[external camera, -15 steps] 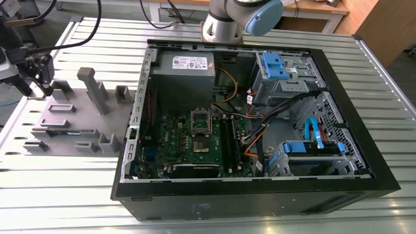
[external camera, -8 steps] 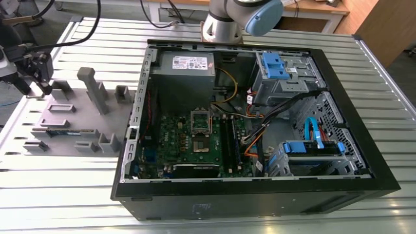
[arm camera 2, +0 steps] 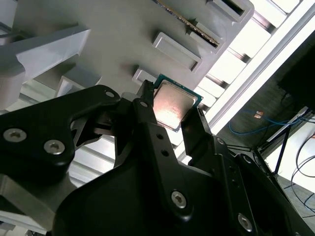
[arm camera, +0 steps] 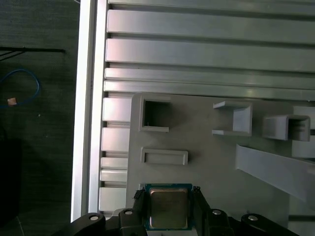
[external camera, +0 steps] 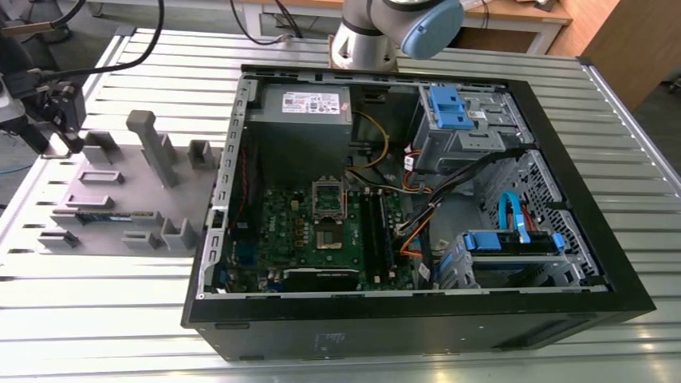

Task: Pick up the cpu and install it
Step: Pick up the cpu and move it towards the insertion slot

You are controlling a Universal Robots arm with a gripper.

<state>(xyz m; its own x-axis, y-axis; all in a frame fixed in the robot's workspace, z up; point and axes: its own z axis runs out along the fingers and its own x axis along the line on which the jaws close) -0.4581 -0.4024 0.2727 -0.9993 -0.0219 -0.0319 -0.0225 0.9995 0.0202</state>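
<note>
- In the exterior view, we find the gripper point(external camera: 61, 137) at the far left, over the outer edge of the grey parts tray point(external camera: 127, 209).
- In both wrist views, the fingers point(arm camera: 139, 202) pinch the cpu point(arm camera: 168, 207) by two opposite edges, and its silver-grey top faces the cameras.
- Rectangular tray pockets point(arm camera: 156, 114) lie just beyond the fingertips.
- A green memory stick point(external camera: 107, 215) rests in the tray, a few pockets from the fingers, toward the exterior view's front.
- The computer case point(external camera: 426, 327) sits well apart from the fingers, further right.
- Inside it lies the motherboard point(external camera: 287, 239) with its dark square socket point(external camera: 324, 237).
</note>
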